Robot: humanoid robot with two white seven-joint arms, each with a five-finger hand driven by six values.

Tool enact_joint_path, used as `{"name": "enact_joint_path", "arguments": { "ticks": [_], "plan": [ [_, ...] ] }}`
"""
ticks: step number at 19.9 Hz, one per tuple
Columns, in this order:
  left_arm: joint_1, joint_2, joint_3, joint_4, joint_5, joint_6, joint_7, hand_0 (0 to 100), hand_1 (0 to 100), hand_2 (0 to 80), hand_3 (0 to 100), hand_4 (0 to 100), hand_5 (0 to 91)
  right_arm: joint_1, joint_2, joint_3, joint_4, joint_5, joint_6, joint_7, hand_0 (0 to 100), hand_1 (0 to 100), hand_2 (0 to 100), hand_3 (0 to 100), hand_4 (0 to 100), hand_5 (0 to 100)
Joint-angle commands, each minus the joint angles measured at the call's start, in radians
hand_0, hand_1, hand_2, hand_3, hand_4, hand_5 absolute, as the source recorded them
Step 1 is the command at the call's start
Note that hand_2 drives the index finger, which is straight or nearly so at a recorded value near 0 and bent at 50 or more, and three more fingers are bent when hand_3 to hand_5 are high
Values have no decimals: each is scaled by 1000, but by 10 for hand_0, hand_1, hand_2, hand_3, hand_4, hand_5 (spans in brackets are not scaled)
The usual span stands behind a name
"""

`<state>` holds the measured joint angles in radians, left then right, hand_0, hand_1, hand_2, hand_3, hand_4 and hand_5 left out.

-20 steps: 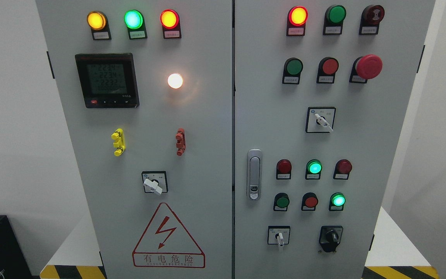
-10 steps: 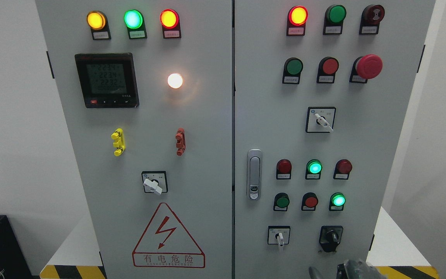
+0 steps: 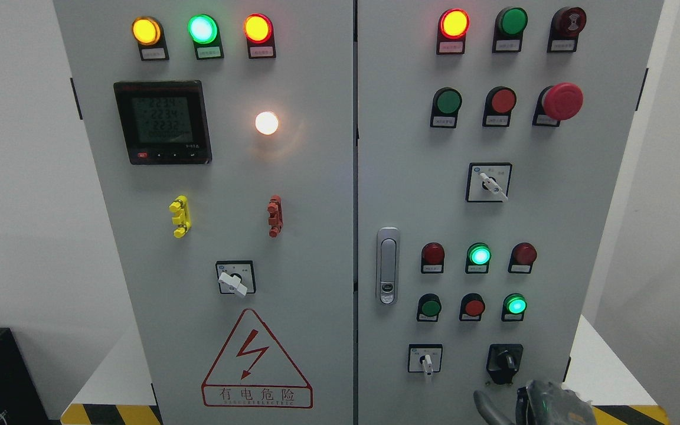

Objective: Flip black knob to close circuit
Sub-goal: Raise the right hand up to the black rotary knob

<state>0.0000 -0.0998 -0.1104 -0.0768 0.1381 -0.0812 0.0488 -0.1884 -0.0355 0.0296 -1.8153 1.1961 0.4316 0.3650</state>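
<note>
The right hand sits just below the black knob, not touching; its grip cannot be told.

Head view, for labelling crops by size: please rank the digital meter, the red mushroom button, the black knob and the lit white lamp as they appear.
Largest to smallest:
1. digital meter
2. red mushroom button
3. black knob, close to the button, so that order is unsure
4. lit white lamp

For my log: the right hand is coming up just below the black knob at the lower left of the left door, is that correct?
Not quite: the head view shows the black knob at the lower right of the right door, not the left. The right hand is indeed just below it.
</note>
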Motion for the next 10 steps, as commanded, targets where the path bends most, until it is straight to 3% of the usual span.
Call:
{"name": "enact_joint_path", "arguments": {
  "ticks": [1, 10],
  "plan": [
    [22, 0, 0, 0, 0, 0, 0, 120, 556, 0, 0, 0, 0, -32, -61, 3, 70, -3, 7, 0, 0, 0, 891, 1000, 916, 938],
    [22, 0, 0, 0, 0, 0, 0, 120, 556, 0, 0, 0, 0, -60, -61, 6, 85, -4, 21, 2, 0, 3, 891, 1000, 917, 937]
  ]
}}
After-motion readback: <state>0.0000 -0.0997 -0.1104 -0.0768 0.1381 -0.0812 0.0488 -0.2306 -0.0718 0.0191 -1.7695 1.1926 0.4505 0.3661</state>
